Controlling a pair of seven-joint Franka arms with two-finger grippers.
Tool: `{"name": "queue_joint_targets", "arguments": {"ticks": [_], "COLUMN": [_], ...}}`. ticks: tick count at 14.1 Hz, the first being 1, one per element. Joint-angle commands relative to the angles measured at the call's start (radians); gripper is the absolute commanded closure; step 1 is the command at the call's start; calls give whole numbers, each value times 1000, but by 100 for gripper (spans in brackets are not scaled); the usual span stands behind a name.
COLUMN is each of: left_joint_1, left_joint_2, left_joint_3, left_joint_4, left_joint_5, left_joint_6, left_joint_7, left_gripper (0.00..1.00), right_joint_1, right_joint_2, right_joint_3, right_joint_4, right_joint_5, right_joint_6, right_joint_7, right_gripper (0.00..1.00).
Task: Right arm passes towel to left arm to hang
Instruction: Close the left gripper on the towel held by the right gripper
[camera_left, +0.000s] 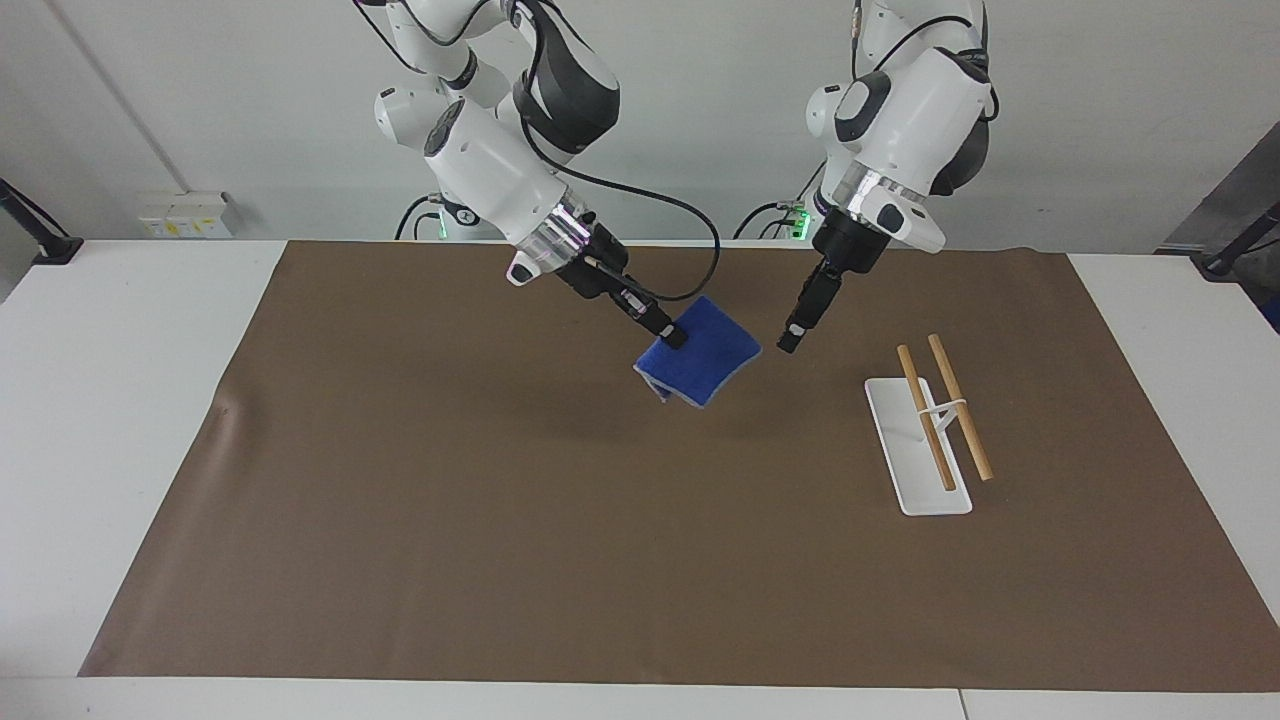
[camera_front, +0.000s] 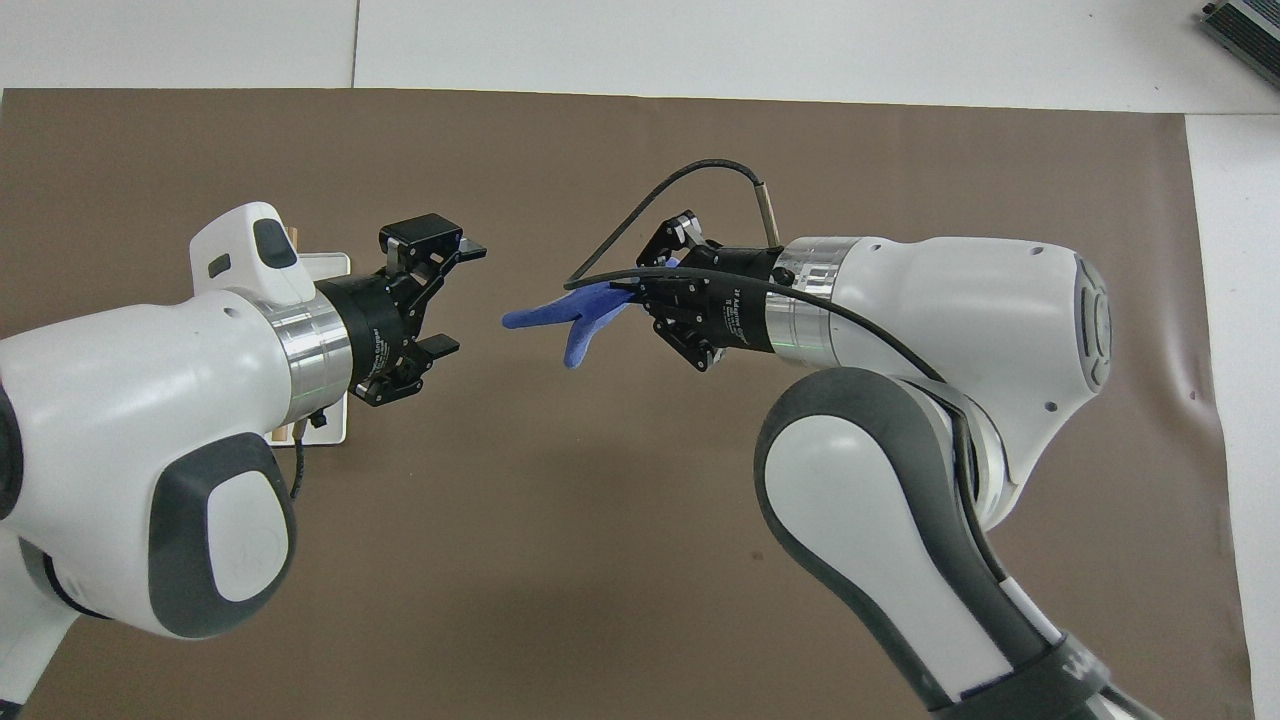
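Right arm comes in from its base and reaches out over the middle of the brown mat. Right gripper is clamped on the middle of one edge of the towel, holding it up in the air over the mat's middle. The blue cloth hangs from the pinch, folded and sagging, its pale stitched edge showing along the bottom. From overhead the towel juts out of the right gripper toward 9 o'clock, straight at the other gripper.

Left arm is angled down over the mat. Left gripper sits in the air just beside the towel's free edge, at about 3 o'clock of it in the facing view, apart from it with a narrow gap. Overhead, the left gripper has its fingers spread wide, one at 12 o'clock and one at 6 o'clock of the opening, nothing between them.

Towel rack stands on the mat toward the left arm's end: a flat white base tray carrying two wooden bars side by side on a thin white bracket. Nothing is draped on the bars. The rack lies at roughly 4 o'clock of the towel in the facing view, well apart from it. Overhead, the left arm covers most of the rack.
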Motion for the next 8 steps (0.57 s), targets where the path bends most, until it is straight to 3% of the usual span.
{"name": "queue_joint_targets", "arguments": {"ticks": [1,8], "left_joint_1": [13,10], "left_joint_2": [12,77], "left_joint_3": [-30,-88], "left_joint_4": [-26,-25], "left_joint_5": [-36,-44], "left_joint_6": [92,204], "left_joint_7": [-63,-118], "left_gripper": [0,0], "right_joint_1": [-6,-6], "right_joint_2": [-6,-10], "right_joint_3": [6,6], "right_joint_4": [2,1], "right_joint_5": [20,20], "right_joint_6": [-15,-18], "right_joint_7": [19,19], "right_gripper": [100,100]}}
